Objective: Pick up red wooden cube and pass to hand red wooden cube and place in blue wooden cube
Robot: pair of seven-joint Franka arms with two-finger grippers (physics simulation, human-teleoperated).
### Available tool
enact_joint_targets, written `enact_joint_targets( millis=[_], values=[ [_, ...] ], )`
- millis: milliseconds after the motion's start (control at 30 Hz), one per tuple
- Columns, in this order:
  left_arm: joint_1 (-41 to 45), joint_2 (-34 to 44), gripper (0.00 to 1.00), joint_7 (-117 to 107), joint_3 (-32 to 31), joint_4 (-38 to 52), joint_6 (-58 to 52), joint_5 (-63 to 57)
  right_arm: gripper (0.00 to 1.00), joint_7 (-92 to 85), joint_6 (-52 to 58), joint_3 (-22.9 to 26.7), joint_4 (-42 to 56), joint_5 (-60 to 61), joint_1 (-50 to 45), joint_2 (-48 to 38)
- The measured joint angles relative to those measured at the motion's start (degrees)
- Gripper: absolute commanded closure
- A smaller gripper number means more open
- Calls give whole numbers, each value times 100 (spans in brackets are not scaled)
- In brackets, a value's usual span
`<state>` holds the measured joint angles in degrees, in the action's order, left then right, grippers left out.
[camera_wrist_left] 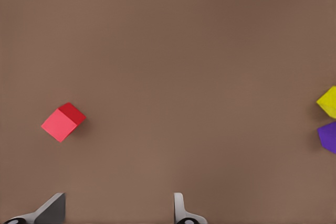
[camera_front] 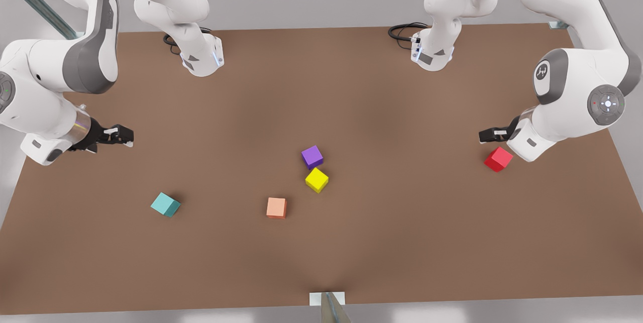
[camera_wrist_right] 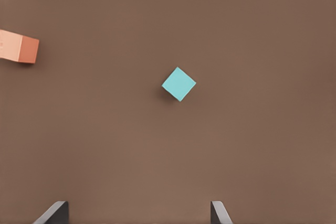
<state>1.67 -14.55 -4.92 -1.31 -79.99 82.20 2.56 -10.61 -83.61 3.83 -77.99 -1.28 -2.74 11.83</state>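
Observation:
The red wooden cube (camera_front: 498, 158) lies on the brown table (camera_front: 361, 87) at the front view's right. My left gripper (camera_front: 485, 135) hovers just beside and above it. In the left wrist view the red wooden cube (camera_wrist_left: 63, 122) sits off to one side of the open left gripper (camera_wrist_left: 116, 211), not between its fingers. The blue wooden cube (camera_front: 165, 205), teal in colour, rests at the front view's left. My right gripper (camera_front: 128, 137), the hand, hangs above and behind it. The right wrist view has the blue wooden cube (camera_wrist_right: 178, 84) ahead of the open, empty right gripper (camera_wrist_right: 137, 213).
A purple cube (camera_front: 312, 156) and a yellow cube (camera_front: 316, 180) sit corner to corner mid-table, with a peach cube (camera_front: 276, 208) nearer the front. Both arm bases stand at the table's far edge. A metal post (camera_front: 329, 308) rises at the near edge.

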Motion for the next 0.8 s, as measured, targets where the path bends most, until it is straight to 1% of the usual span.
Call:
enact_joint_targets(
  millis=[67,133,233,300,400,567,633,800],
  values=[
    [16,-17,0,-3,26,-19,24,1,0,-26,-20,0,-1,-5,-8,0],
    [83,-199,0,-10,521,-258,224,1,0,-50,-35,-4,-9,-13,-12,1],
    [-21,-510,0,-20,1412,-1140,991,9,0,-87,-46,-7,-11,-21,-24,23],
    [-71,-694,0,-58,1705,-1831,1666,79,0,-109,-51,-2,-9,-25,-18,26],
    [-125,-862,0,-194,1873,-2655,2691,364,0,-138,-55,-6,-13,-25,-24,39],
    [-175,-887,0,-472,2199,-3375,3924,597,0,-179,-57,-13,-16,-24,-24,73],
    [-178,-890,0,-600,2233,-3556,4243,686,0,-193,-56,-15,-17,-25,-26,78],
    [-177,-963,0,-863,2240,-3673,4767,893,0,-217,-57,-16,-8,-23,-25,83]
  ],
)
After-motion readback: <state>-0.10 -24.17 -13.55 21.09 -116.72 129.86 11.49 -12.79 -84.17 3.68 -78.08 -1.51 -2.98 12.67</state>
